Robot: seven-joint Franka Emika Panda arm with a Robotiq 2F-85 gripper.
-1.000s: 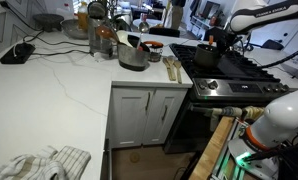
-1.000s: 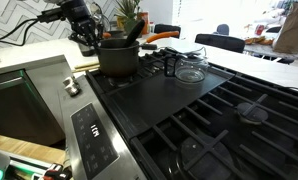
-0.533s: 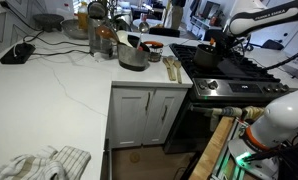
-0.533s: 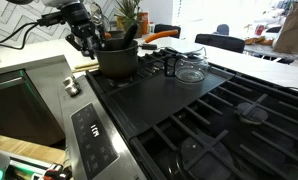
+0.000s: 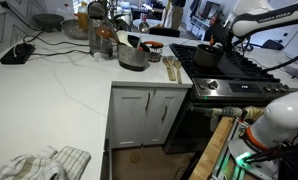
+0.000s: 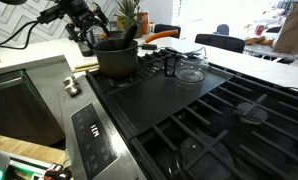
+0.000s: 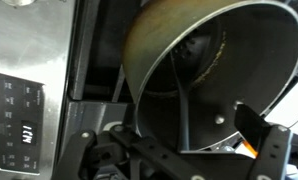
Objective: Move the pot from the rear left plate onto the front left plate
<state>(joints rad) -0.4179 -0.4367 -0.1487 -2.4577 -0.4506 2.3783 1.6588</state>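
The pot, dark and round, stands on the grate of the front left plate, beside the counter and the control strip; it also shows as the pot. The rear left plate lies behind it, bare of the pot. My gripper hangs open just above the pot's near rim, touching nothing, and shows as the gripper. In the wrist view the pot fills the frame, and its wall runs between the spread fingers of the gripper.
A glass carafe stands on the flat griddle plate beside the pot. The steel control panel runs along the range's front. A steel pan, utensils and bottles crowd the white counter beside the range. Plants stand beyond the pot.
The jaws went from shut on the pot's rim to open, letting go. The gripper rose a little above the pot. The pot stayed in place.
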